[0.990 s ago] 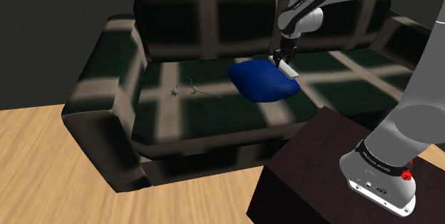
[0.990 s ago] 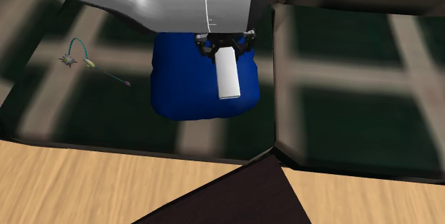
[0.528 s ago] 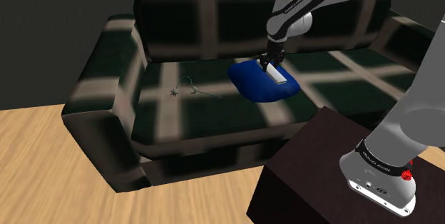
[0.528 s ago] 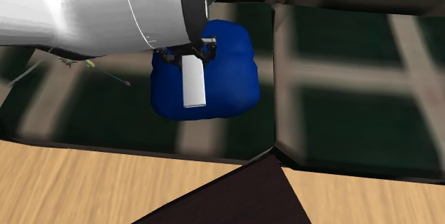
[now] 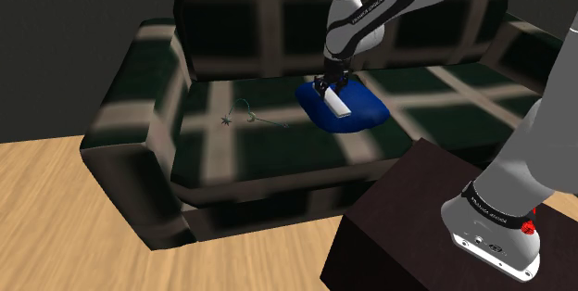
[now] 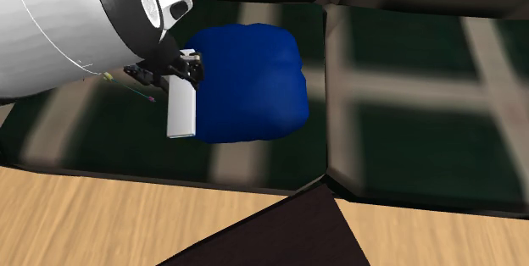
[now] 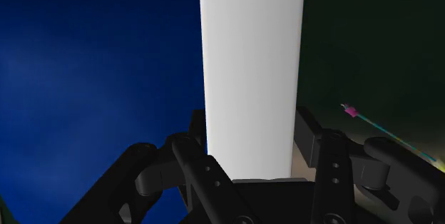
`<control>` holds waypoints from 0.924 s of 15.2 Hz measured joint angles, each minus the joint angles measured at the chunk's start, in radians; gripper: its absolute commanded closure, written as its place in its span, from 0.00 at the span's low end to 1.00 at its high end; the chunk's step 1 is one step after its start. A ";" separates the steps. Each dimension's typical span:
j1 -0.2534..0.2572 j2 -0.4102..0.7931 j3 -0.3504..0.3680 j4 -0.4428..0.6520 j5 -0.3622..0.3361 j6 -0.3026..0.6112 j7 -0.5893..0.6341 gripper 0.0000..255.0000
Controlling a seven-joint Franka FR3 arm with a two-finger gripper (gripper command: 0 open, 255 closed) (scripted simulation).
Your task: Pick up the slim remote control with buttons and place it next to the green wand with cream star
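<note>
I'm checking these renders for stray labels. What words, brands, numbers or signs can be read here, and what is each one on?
No text here is legible.
Pale lettering on the dark band at the arm's foot: too small to read.
Faint marks on the dark joint near the wrist: too blurred to read.
The remote: plain white, no print showing.

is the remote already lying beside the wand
No, the gripper clasps the white remote, which is held well apart from the wand.
</note>
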 measured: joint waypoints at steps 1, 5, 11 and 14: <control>0.013 0.004 0.006 0.008 -0.002 -0.005 0.021 1.00; 0.076 0.025 0.039 0.043 -0.011 -0.020 0.123 1.00; 0.157 0.093 0.078 0.158 -0.018 -0.067 0.250 1.00; 0.195 0.141 0.096 0.232 -0.020 -0.094 0.309 1.00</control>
